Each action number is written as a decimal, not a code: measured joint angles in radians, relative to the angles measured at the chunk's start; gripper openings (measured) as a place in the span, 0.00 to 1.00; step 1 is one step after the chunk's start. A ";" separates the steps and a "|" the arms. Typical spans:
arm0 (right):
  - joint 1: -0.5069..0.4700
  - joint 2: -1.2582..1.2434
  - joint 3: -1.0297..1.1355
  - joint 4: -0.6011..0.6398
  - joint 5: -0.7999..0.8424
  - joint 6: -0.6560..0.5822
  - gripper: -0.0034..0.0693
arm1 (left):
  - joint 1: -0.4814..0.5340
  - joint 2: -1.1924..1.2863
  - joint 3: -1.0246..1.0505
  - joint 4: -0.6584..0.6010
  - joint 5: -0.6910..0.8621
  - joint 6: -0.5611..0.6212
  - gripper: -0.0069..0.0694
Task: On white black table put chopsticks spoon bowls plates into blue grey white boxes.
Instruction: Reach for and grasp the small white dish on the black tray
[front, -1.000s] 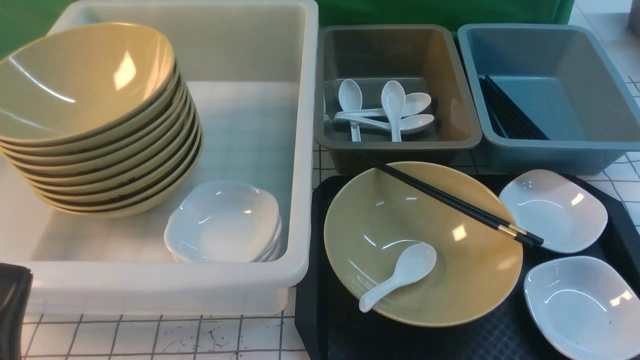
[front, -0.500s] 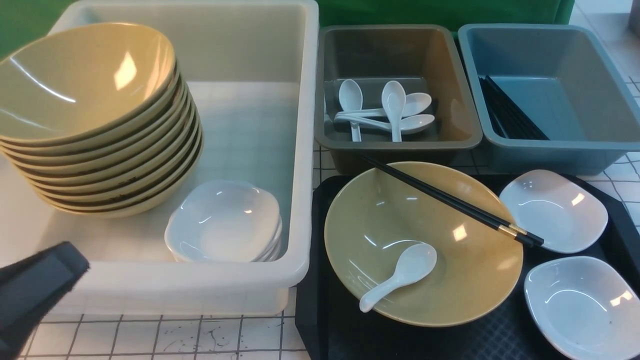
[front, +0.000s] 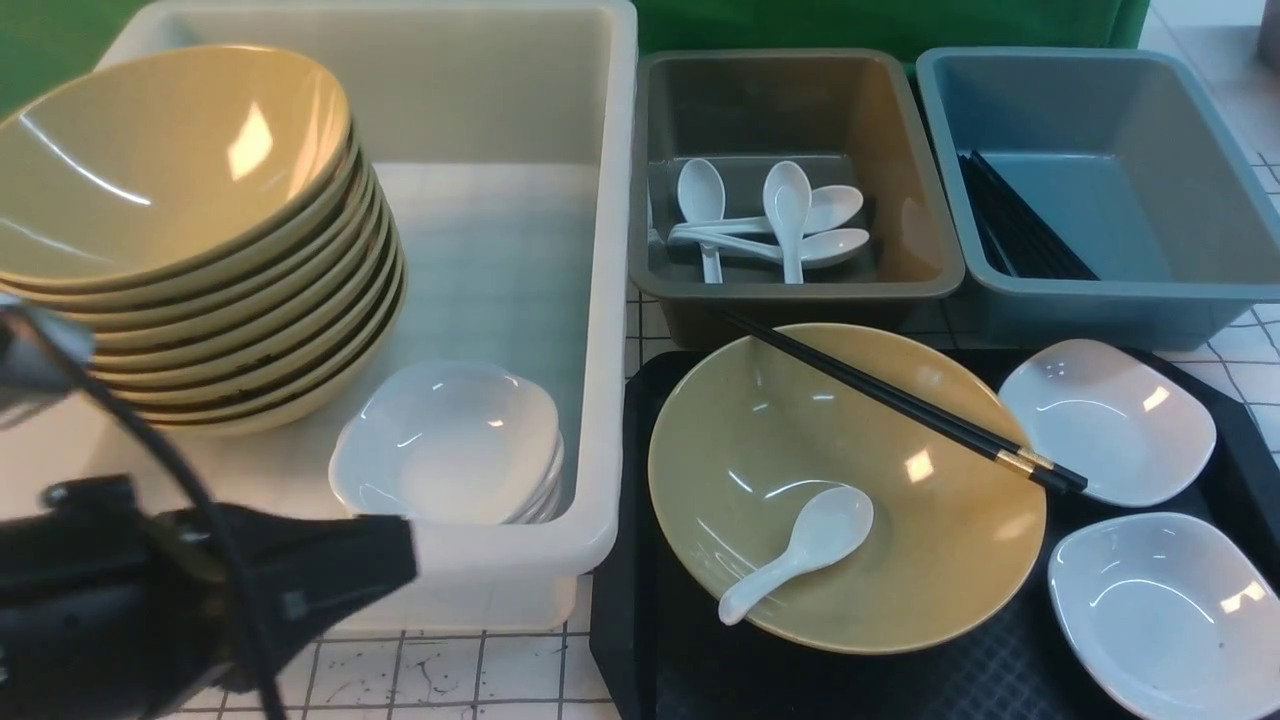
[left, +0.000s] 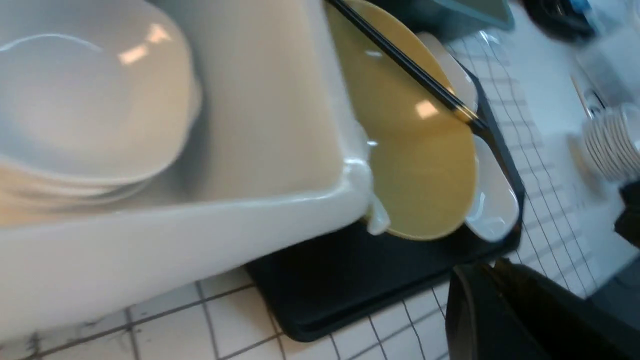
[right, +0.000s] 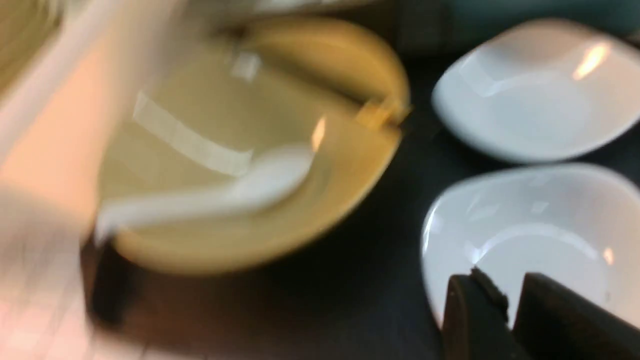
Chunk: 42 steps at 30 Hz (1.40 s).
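Three boxes, one tray, two loose plates.

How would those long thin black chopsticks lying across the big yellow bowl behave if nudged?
The long thin black chopsticks look stiff and probably light. Resting across the glossy olive-yellow bowl, one end over a small white dish, they would likely slide or roll off. Being two loose sticks, they may separate.

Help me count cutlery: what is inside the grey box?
At least four white spoons lie overlapping on the floor of the grey box. Its near wall hides the closest strip of floor.
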<state>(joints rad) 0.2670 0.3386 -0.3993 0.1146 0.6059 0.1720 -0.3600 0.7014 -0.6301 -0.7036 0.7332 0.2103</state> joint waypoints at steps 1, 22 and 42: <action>0.004 0.026 -0.011 0.000 0.014 -0.008 0.24 | -0.010 0.005 -0.003 -0.003 -0.001 0.004 0.09; 0.171 0.743 -0.279 -0.010 0.323 -0.345 0.46 | -0.139 0.136 -0.151 -0.058 -0.128 0.188 0.09; 0.331 0.749 -0.135 -0.383 0.026 -0.040 0.72 | -0.145 0.136 -0.159 -0.474 -0.043 0.973 0.09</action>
<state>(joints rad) 0.5984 1.0872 -0.5340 -0.2688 0.6319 0.1322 -0.5051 0.8377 -0.7892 -1.1771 0.6901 1.1835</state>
